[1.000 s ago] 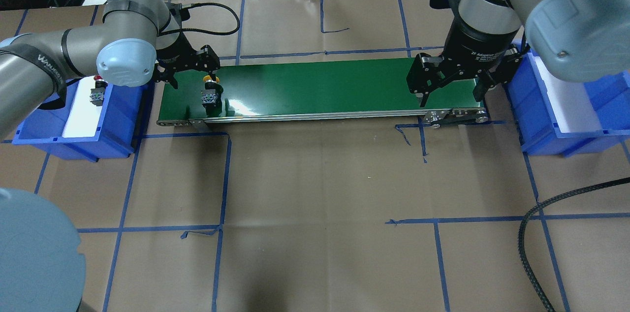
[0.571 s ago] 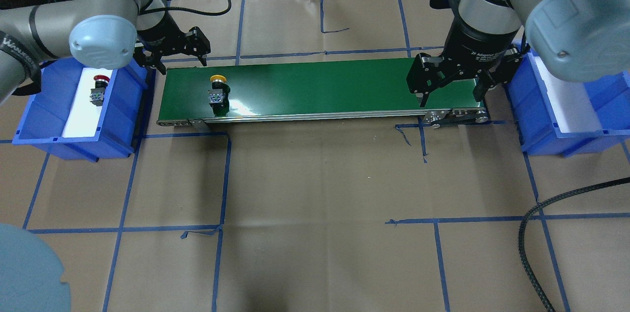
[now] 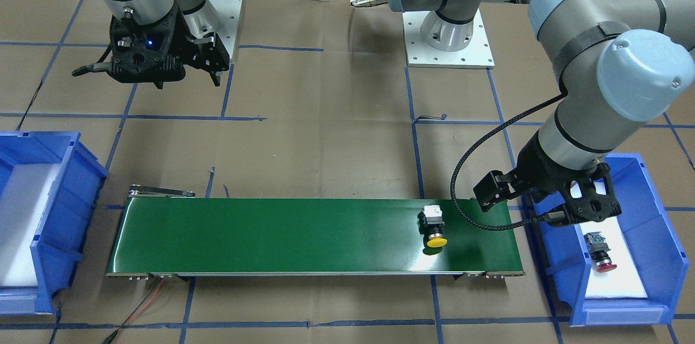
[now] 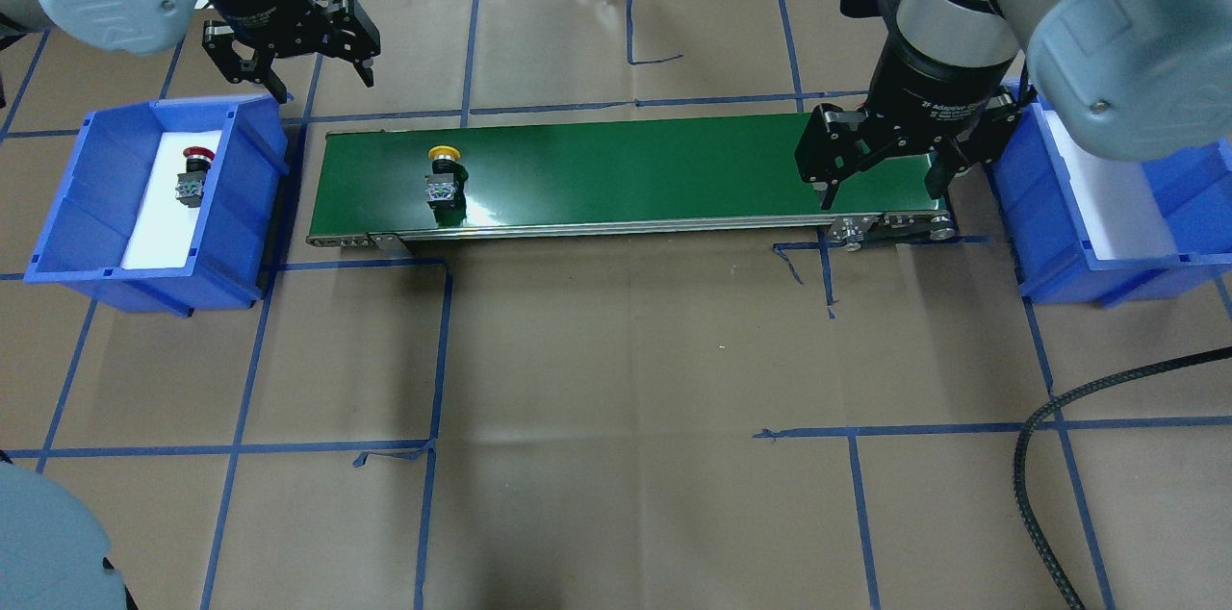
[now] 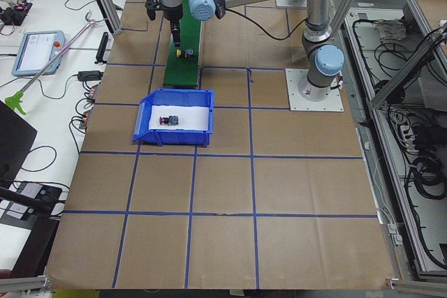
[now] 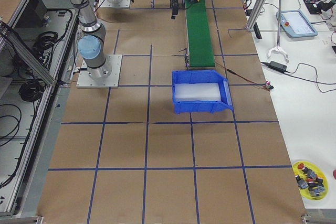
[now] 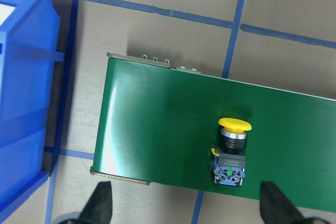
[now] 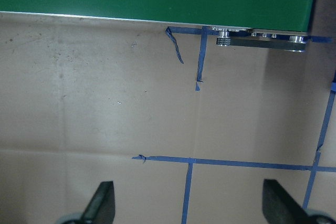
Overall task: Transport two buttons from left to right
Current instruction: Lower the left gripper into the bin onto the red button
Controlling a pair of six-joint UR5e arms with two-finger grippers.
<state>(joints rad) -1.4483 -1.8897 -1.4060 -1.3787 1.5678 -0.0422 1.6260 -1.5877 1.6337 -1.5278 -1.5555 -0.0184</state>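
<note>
Yellow button (image 4: pixel 442 177): on the green belt (image 4: pixel 626 167), left of frame centre. Red button (image 4: pixel 192 175): inside the blue bin (image 4: pixel 241 206), frame left. Left tool (image 4: pixel 325 87), upper left: fingers spread, holding nothing. Right tool (image 4: pixel 882 193), over the table by the belt's right end: likewise.

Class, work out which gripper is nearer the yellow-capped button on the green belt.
Left. The left gripper hangs open by the left end of the belt, close to the yellow-capped button; the right gripper is open over the table by the belt's opposite end, far from it.
</note>
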